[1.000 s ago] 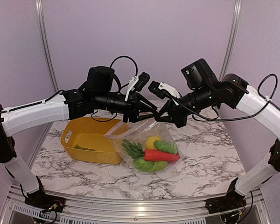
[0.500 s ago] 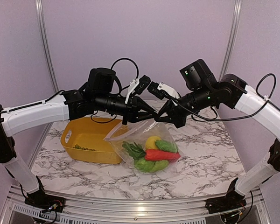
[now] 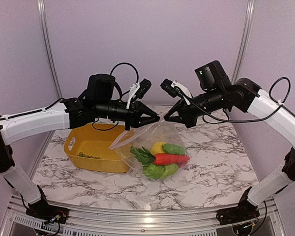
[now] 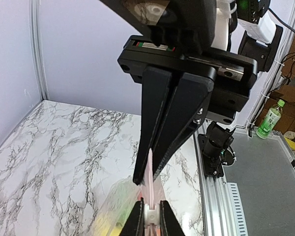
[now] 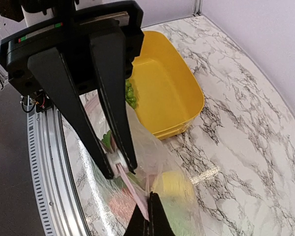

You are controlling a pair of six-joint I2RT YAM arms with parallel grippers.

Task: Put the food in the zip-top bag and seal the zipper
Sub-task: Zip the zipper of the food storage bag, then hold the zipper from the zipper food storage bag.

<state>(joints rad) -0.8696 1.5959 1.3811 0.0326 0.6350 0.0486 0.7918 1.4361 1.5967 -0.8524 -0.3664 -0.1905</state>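
Note:
The clear zip-top bag (image 3: 148,139) hangs between my two grippers, its bottom on the table. Inside it lies the food: a yellow lemon (image 3: 159,147), a red carrot (image 3: 171,159), green leafy pieces (image 3: 141,155) and a long green vegetable (image 3: 175,149). My left gripper (image 3: 159,118) is shut on the white slider (image 4: 150,213) of the pinkish zipper (image 4: 151,169). My right gripper (image 3: 166,117) is shut on the zipper strip (image 5: 130,181) just past it, tip to tip with the left. The lemon (image 5: 174,186) shows through the bag in the right wrist view.
A yellow basket (image 3: 83,139) stands at the left, touching the bag, with small green bits (image 3: 88,156) in it. It also shows in the right wrist view (image 5: 179,93). Marble table (image 3: 221,162) with a metal front rail (image 3: 137,219).
Both grippers have drawn slightly apart, from overlapping to tip to tip. The left arm has pulled back to the left. The bag's top has moved with them.

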